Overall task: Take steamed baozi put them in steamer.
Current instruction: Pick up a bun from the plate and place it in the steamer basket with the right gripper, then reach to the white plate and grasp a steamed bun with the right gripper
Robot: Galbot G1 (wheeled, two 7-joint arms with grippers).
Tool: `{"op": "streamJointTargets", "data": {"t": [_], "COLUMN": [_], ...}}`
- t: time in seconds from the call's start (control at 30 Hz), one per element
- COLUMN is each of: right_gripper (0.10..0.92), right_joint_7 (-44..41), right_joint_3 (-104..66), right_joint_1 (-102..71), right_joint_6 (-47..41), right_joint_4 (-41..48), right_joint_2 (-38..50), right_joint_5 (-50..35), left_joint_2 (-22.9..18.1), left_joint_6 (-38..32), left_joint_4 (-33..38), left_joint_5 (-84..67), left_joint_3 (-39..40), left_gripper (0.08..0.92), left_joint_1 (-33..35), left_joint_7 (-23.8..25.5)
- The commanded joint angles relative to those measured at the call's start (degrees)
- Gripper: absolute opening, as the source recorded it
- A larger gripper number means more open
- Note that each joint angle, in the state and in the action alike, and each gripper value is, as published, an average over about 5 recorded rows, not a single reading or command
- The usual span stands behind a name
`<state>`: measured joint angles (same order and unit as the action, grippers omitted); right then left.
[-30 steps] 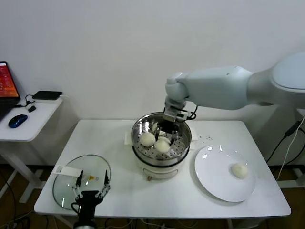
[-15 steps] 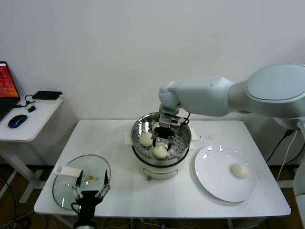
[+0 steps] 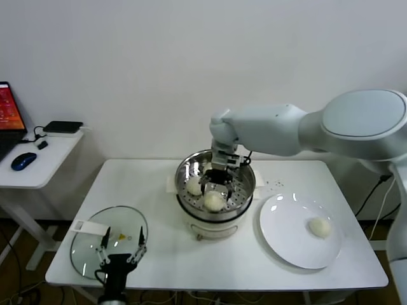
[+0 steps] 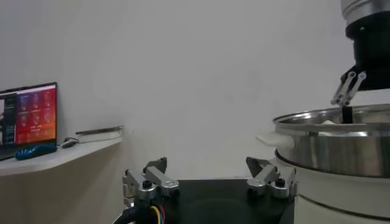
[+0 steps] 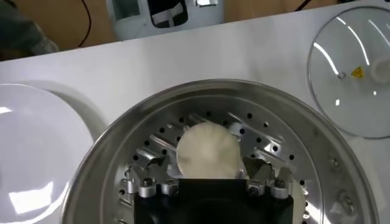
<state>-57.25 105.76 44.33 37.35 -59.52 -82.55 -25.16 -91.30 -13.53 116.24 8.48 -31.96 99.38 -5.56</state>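
The white tabletop [image 3: 159, 184] fills the middle of the head view, with a small side desk [image 3: 38, 159] at its 9 o'clock carrying a laptop [image 3: 9, 117] and a blue mouse [image 3: 23, 161]. The right arm [image 3: 305, 127] reaches in from 3 o'clock over the steamer [image 3: 216, 219], which stands at the tabletop's centre. A white plate [image 3: 286, 238] lies at the steamer's 4 o'clock, just beside it, and a glass lid [image 3: 95, 238] lies at the steamer's 8 o'clock, well apart. The right hand [image 3: 215, 187] sits low inside the steamer, its fingers [image 5: 143, 185] spread wide either side of a baozi [image 5: 208, 151] that rests on the perforated tray [image 5: 268, 137]; the wrist view shows a gap between fingers and bun, so nothing is gripped. A second baozi [image 3: 194, 185] lies on the tray at the first one's 10 o'clock, and another baozi [image 3: 319, 227] sits on the plate toward its 3 o'clock edge. The left hand [image 3: 121, 257] hangs parked at the tabletop's 7 o'clock edge by the lid, fingers wide and empty.
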Motion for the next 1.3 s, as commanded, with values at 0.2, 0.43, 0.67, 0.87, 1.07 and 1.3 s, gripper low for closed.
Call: {"op": "streamJointTargets", "data": {"t": [0.2, 0.43, 0.67, 0.87, 1.07, 1.3], "right_gripper": [0.823, 0.823, 0.823, 0.823, 0.823, 0.823], "right_joint_7": [-6.64, -3.03, 7.00, 12.63, 15.55, 15.91], "right_joint_3": [9.48, 22.17, 30.30, 27.01, 16.81, 8.18], "right_joint_1": [11.63, 19.58, 22.68, 15.58, 4.78, -3.93], "right_joint_6": [-1.70, -17.46, -34.98, -41.61, -44.27, -45.12], "right_joint_4": [1.86, -7.66, -21.47, -20.94, -16.58, -13.19], "right_joint_2": [8.82, 22.71, 34.37, 42.77, 46.18, 45.74], "right_joint_5": [-10.55, -15.37, -21.88, -15.98, -7.95, -5.27], "left_joint_2": [0.24, 0.11, 0.01, -0.08, -0.24, -0.35], "left_joint_6": [0.17, 0.05, 0.00, -0.05, -0.01, -0.25], "left_joint_4": [0.49, 0.52, 0.07, -0.30, -0.36, -0.28], "left_joint_5": [0.23, 0.20, 0.14, 0.12, 0.37, 0.36], "left_joint_3": [0.39, 0.74, 0.89, 0.82, 1.00, 0.66], "left_gripper": [0.823, 0.823, 0.823, 0.823, 0.823, 0.823], "left_joint_1": [0.32, 0.44, 0.19, -0.06, 0.01, 0.26], "left_joint_7": [-0.03, 0.00, 0.06, 0.09, 0.15, 0.17]}}
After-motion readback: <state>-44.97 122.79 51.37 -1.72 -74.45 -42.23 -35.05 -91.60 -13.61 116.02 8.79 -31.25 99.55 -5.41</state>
